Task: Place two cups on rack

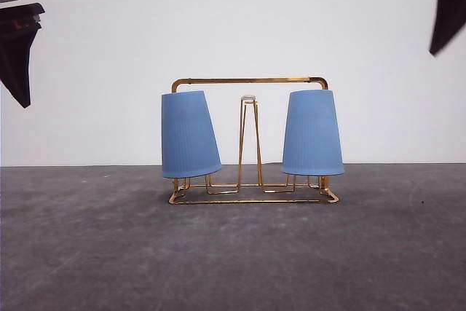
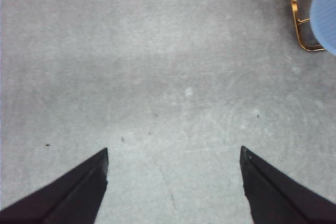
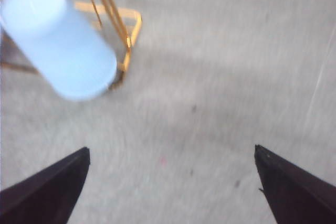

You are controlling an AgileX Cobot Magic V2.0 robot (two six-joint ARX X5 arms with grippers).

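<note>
The gold wire rack [image 1: 251,81] stands mid-table with two light blue ribbed cups upside down on its prongs. The left cup [image 1: 188,135] tilts slightly; the right cup [image 1: 312,132] sits nearly upright. A white-tipped prong [image 1: 248,98] rises bare between them. My left gripper [image 2: 173,169] hangs open high at the far left, a corner of the rack [image 2: 304,30] and a cup's edge [image 2: 324,11] in its view. My right gripper [image 3: 172,169] is open, high at the far right, looking down on the right cup [image 3: 55,38] and the rack's corner [image 3: 131,24]. Nothing is between either pair of fingers.
The rack stands on a grey, lightly scuffed tabletop [image 1: 233,253]. A plain white wall [image 1: 233,20] closes the back. Open grey surface lies in front of and to both sides of the rack.
</note>
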